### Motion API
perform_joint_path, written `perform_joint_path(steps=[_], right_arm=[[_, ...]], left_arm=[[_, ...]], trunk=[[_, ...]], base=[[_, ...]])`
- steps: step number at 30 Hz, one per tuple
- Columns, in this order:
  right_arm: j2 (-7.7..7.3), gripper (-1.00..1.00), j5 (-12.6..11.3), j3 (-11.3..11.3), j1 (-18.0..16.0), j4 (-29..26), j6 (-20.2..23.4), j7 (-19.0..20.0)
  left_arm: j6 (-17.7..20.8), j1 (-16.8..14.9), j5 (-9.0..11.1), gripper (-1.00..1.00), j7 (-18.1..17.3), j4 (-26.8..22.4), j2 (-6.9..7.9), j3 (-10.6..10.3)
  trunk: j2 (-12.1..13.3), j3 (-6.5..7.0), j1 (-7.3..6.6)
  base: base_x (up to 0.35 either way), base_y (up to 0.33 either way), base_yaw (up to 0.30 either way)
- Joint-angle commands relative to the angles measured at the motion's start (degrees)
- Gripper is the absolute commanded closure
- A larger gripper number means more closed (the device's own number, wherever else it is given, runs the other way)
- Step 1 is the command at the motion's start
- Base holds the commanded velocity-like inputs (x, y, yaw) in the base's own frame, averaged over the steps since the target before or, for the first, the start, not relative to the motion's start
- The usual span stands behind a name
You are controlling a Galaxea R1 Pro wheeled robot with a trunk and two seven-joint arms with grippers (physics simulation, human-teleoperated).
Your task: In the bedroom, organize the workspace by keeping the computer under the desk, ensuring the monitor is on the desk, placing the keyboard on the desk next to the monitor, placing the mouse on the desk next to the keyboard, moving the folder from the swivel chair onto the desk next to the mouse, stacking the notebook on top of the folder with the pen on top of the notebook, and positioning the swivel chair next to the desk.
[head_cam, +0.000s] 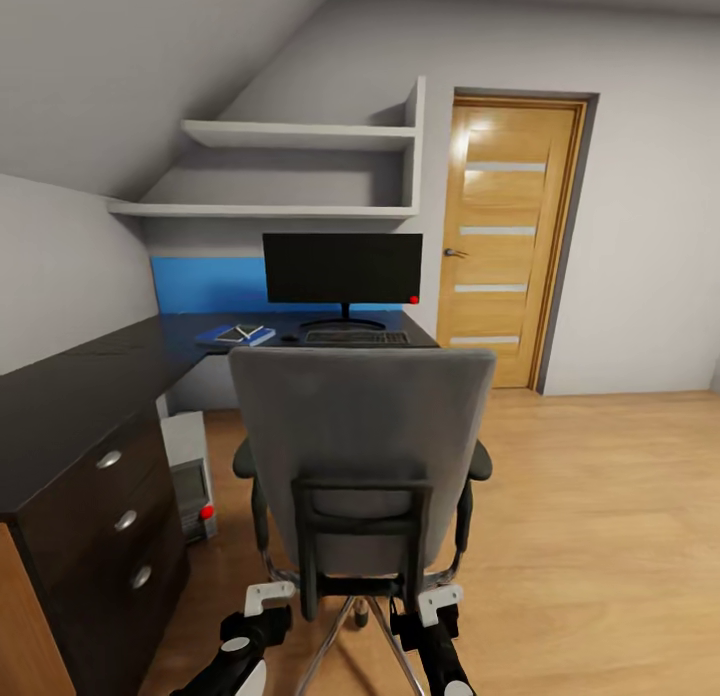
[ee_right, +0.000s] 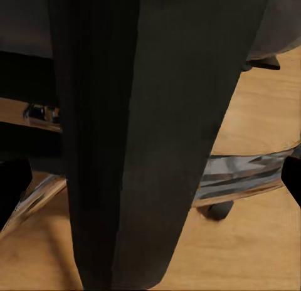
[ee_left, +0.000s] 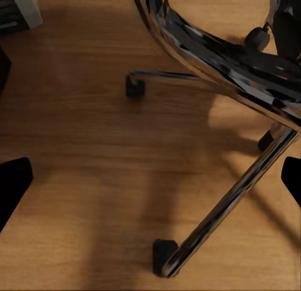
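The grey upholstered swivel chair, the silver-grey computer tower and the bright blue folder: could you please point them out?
Grey upholstered swivel chair [head_cam: 362, 426], head view, backrest.
Silver-grey computer tower [head_cam: 190, 481], head view, front panel.
Bright blue folder [head_cam: 215, 336], head view, bare left part.

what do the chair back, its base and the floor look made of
Chair back: grey upholstery, matte and soft-looking. Base: probably chromed metal, with mirror-like reflections on its legs. Floor: light wood or wood-look boards with visible grain and a mild sheen.
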Motion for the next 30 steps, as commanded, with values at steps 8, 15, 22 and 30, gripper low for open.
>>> perform_joint_path(steps=[8,15,22,30], right_arm=[[0.00,-1.00,-0.62,0.52,-0.04,0.04,-0.21,-0.21],[0.00,-1.00,-0.62,0.52,-0.04,0.04,-0.21,-0.21],[0.00,-1.00,-0.62,0.52,-0.04,0.04,-0.21,-0.21],[0.00,-1.00,-0.65,0.52,-0.04,0.01,-0.21,-0.28]], left_arm=[[0.21,-0.05,0.37,-1.00,0.51,-0.04,0.06,-0.44],[0.24,-0.04,0.37,-1.00,0.51,0.09,0.06,-0.48],[0.29,-0.04,0.37,-1.00,0.36,0.15,0.04,-0.50],[0.29,-0.05,0.37,-1.00,0.42,0.16,-0.03,-0.57]], trunk=[[-0.03,-0.07,0.01],[-0.03,-0.07,0.01],[-0.03,-0.07,0.01],[-0.03,-0.11,0.01]], base=[[0.237,0.000,0.192],[0.267,0.000,0.165],[0.071,0.000,0.097],[0.275,0.000,0.019]])
